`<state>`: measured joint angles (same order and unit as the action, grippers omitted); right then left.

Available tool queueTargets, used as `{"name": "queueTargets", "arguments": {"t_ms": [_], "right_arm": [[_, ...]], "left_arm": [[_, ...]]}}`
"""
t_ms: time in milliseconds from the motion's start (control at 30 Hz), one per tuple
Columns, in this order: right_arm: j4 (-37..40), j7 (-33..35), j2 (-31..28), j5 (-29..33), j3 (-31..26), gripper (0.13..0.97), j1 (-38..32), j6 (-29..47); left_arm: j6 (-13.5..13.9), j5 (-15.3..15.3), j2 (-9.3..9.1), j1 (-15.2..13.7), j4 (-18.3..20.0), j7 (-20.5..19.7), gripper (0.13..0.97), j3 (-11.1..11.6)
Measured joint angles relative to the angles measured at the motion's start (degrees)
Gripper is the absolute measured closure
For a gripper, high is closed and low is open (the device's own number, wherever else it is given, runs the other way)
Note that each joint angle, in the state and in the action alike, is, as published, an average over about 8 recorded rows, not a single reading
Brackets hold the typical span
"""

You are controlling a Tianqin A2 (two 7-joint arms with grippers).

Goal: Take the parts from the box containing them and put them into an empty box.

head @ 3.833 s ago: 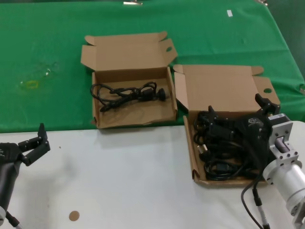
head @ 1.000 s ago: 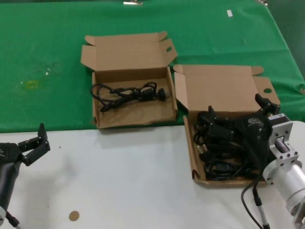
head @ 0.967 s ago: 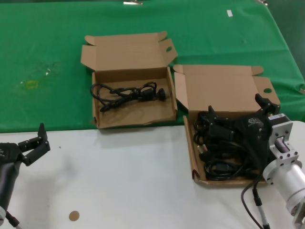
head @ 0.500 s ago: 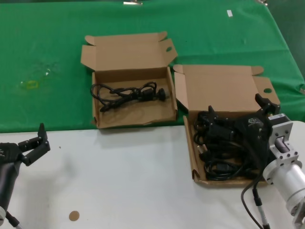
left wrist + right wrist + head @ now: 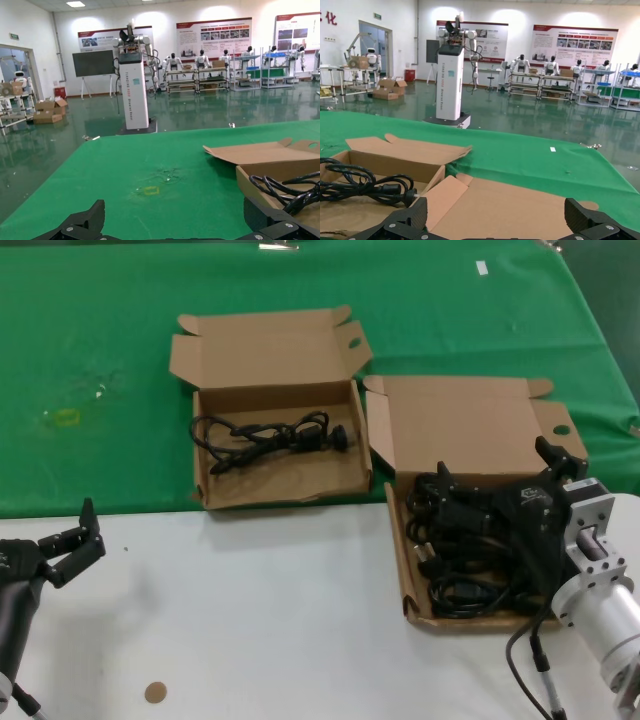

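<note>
Power cords (image 5: 462,550) lie heaped directly beneath the spread right gripper (image 5: 497,478).

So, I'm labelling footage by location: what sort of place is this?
Probably a robotics showroom or factory hall: humanoid robots lined up on stands, display posters on the wall, glossy green floor.

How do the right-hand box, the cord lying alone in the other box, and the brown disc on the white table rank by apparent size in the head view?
1. Right-hand box
2. Lone cord
3. Brown disc, though nearest the camera
</note>
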<state>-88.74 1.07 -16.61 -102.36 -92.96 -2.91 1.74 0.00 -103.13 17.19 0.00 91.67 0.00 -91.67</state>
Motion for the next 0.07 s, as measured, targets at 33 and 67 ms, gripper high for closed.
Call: {"name": "queueTargets", "arguments": {"t_ms": [33, 67], "right_arm": [[0.0, 0.0, 0.0, 0.0, 0.0, 0.129, 0.0, 0.0], [0.0, 0.0, 0.0, 0.0, 0.0, 0.129, 0.0, 0.0]], "left_arm": [[0.0, 0.0, 0.00, 0.0, 0.0, 0.0, 0.132, 0.0], [0.0, 0.0, 0.00, 0.0, 0.0, 0.0, 0.132, 0.0]]}}
